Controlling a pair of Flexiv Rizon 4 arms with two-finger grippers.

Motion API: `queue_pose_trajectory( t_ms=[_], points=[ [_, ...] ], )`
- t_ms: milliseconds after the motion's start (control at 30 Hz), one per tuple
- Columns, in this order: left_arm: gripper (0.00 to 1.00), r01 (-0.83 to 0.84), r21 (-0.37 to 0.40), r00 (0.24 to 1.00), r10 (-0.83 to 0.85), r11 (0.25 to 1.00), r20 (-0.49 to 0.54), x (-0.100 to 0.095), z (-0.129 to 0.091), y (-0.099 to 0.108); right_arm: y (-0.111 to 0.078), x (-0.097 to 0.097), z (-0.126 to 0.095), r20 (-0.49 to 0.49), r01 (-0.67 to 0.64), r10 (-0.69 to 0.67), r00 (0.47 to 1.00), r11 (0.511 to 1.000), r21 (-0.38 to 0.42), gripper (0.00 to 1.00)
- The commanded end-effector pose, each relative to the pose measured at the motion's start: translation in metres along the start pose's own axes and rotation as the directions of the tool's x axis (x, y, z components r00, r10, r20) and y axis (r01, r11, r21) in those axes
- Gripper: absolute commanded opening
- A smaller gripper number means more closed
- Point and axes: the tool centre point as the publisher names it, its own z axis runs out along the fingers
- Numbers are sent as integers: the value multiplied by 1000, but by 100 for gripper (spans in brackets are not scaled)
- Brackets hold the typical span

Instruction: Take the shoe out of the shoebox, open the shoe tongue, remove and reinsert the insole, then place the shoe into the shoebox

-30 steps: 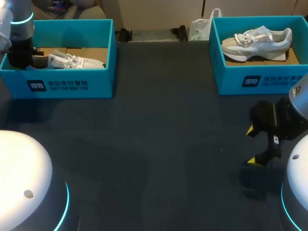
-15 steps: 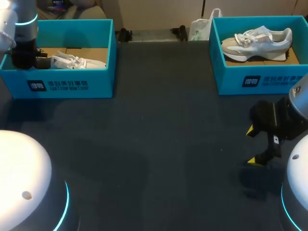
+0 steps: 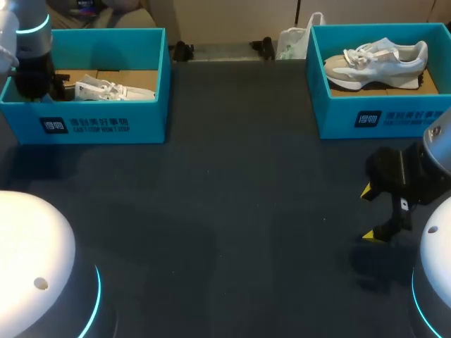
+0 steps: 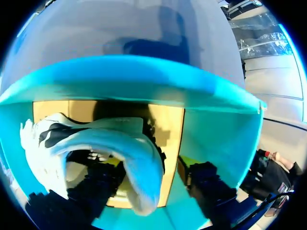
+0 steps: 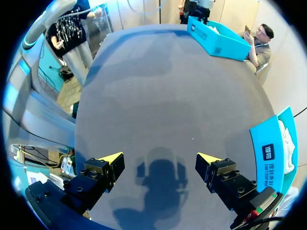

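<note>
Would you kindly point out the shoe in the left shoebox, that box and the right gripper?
shoe (image 3: 113,89), head view, its white upper.
left shoebox (image 3: 148,120), head view, its front wall.
right gripper (image 5: 160,162), right wrist view, midway between its fingertips.

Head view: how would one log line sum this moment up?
left tool: in teal cardboard shoebox, at white sneaker | right tool: open, empty, over dark table | sneaker back in box, being let go

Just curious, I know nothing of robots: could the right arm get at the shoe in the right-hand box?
Probably yes: the right gripper hangs open near the lidless right shoebox, and the shoe lies uncovered inside.
</note>
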Motion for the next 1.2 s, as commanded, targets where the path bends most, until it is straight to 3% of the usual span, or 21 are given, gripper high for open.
queue_pose_trajectory(
  t_ms=[33, 333, 800, 1000, 1200],
  points=[
    [100, 0, -22, 1000, 0, 1000, 9, 2, -27, -10, 0, 2, 0, 3, 0, 0, 1000, 1000, 2, 100],
    [100, 25, 2, 999, -25, 1000, 41, 11, -79, -17, 0, 2, 0, 3, 0, 0, 1000, 1000, 2, 100],
    [100, 0, -5, 997, 0, 1000, 82, 34, -165, -57, 0, 2, 0, 3, 0, 0, 1000, 1000, 2, 100],
    [100, -6, -11, 995, 7, 1000, 96, 42, -188, -65, 0, 2, 0, 3, 0, 0, 1000, 1000, 2, 100],
    [100, -13, -8, 995, 14, 1000, 94, 44, -191, -66, 0, 2, 0, 3, 0, 0, 1000, 1000, 2, 100]
  ],
)
